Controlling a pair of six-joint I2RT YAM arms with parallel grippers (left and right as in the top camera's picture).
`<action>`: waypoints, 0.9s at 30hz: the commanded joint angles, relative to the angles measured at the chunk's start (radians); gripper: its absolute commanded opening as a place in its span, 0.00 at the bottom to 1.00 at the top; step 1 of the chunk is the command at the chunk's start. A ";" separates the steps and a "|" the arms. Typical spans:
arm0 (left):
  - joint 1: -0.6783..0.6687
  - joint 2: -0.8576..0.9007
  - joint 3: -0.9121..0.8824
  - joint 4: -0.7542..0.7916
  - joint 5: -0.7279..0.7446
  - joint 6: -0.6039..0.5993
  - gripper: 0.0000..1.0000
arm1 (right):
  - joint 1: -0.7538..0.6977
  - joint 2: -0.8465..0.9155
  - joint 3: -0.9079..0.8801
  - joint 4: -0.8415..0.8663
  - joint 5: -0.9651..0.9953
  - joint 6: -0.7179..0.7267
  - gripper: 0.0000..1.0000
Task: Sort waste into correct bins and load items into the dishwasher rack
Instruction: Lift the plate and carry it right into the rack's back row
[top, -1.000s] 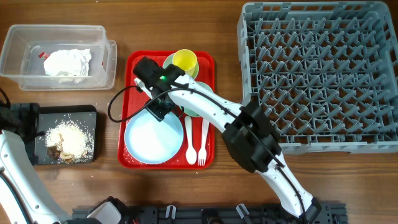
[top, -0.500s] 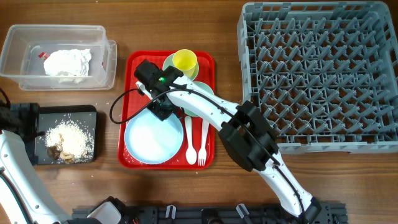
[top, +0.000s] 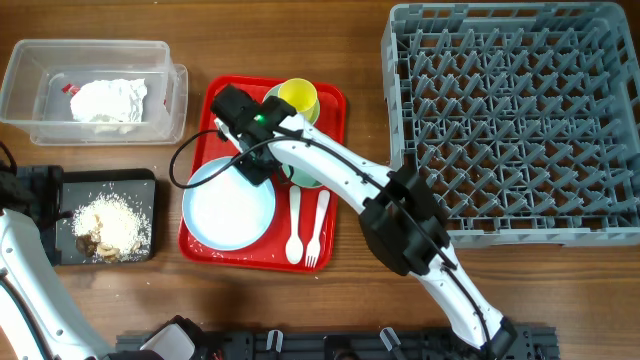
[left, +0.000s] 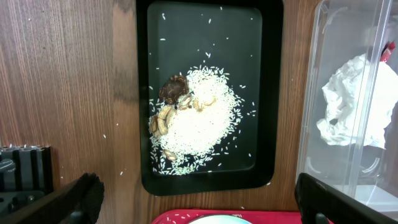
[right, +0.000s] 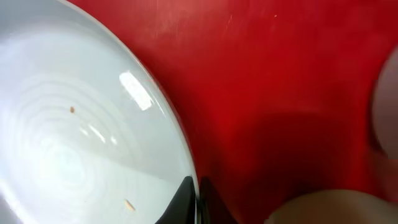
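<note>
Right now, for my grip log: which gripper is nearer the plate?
Right: the right gripper is shut on the plate rim; the left gripper hangs open over the black tray.

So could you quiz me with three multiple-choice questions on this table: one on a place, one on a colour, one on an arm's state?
1. Where is the crumpled napkin? A on the red tray; B in the clear box; C in the grey rack.
2. What colour is the cup? A yellow; B blue; C black.
3. The right arm's jaws are: A wide open; B shut on the fork; C shut on the rim of the plate.
Answers: 1 B, it lies inside the box's walls; 2 A, yellow from overhead; 3 C, the wrist view shows them closed on the rim.
</note>
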 joint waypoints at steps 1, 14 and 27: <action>0.005 0.005 -0.004 0.000 -0.013 -0.002 1.00 | -0.054 -0.183 0.025 0.008 0.095 0.076 0.04; 0.005 0.005 -0.004 0.000 -0.013 -0.002 1.00 | -0.563 -0.408 0.021 -0.004 0.338 0.280 0.04; 0.005 0.005 -0.004 0.000 -0.013 -0.002 1.00 | -0.777 -0.381 0.018 -0.023 0.737 0.387 0.04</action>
